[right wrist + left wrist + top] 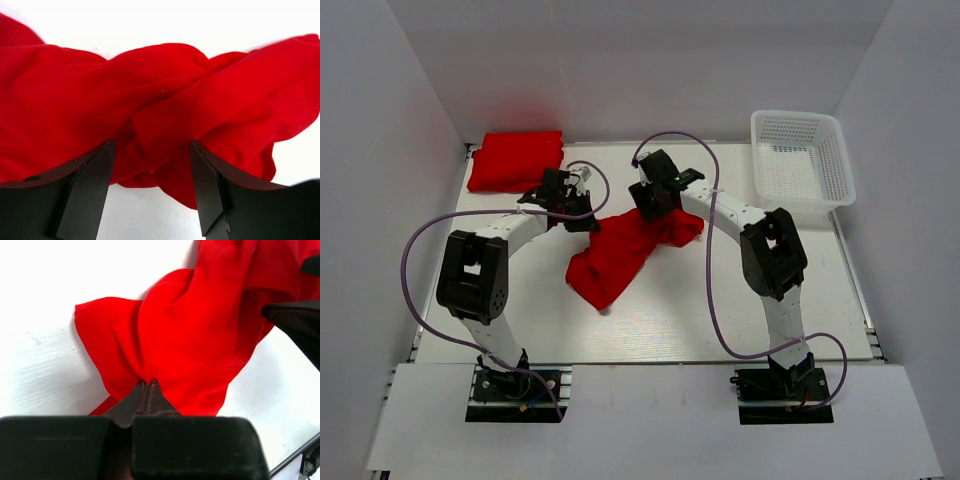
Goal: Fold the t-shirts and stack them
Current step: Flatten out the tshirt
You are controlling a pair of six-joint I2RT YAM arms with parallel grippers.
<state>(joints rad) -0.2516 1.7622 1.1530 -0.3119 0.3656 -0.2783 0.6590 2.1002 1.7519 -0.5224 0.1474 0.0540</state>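
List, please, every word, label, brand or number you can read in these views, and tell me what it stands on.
None: no view shows readable text. The crumpled plain red cloth t-shirt and the folded red cloth t-shirt carry no print, and the white plastic mesh basket shows no label.
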